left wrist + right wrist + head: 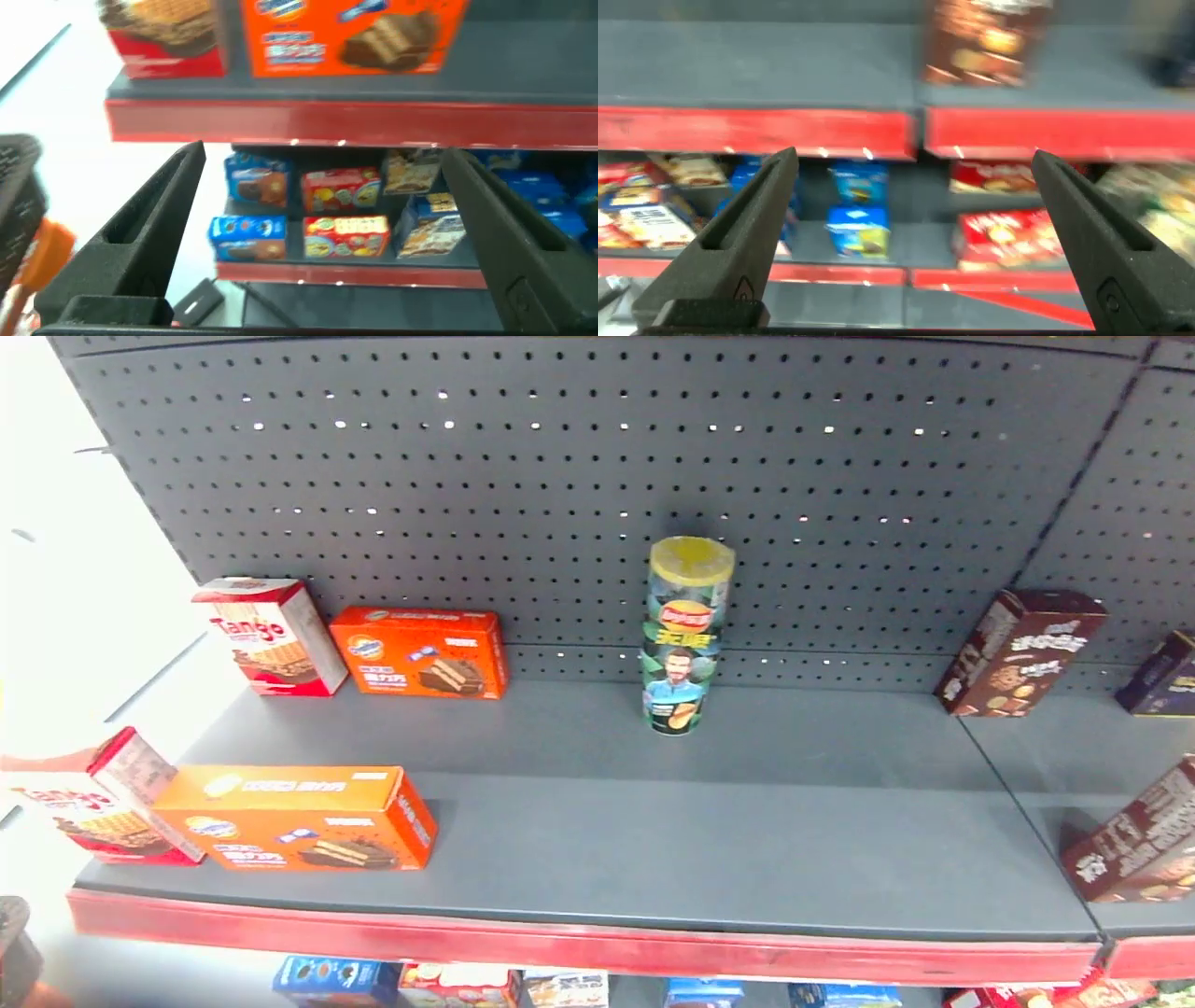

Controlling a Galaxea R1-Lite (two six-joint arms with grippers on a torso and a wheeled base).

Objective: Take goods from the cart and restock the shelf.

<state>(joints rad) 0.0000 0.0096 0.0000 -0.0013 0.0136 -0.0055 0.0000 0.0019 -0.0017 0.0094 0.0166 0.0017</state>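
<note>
Your left fingers [149,233] are spread wide apart, and nothing is between them. They hang in front of the lower shelf [346,271], just under the red front edge [355,121] of the shelf [700,821] you fill. Little blue and red snack boxes [341,210] sit in rows down there.

Now look along the shelf from the left. A red-and-white wafer box [93,807] stands at the front corner. An orange cake box [299,817] stands right beside it. Behind them, another red-and-white box [271,635] and another orange box [425,651] stand side by side at the back. In the middle, a tall chip can [686,635] with a yellow lid stands upright. It is near the back wall [597,476] with the little holes, well apart from the boxes. Further right, a brown cookie box [1022,653] stands at the back. One more brown box [1139,840] stands near the front, at the right side.

Your right fingers [738,243] are wide open too and hold nothing. They hang below the red edge, in front of blue and red packs [859,219] on the lower shelf.
</note>
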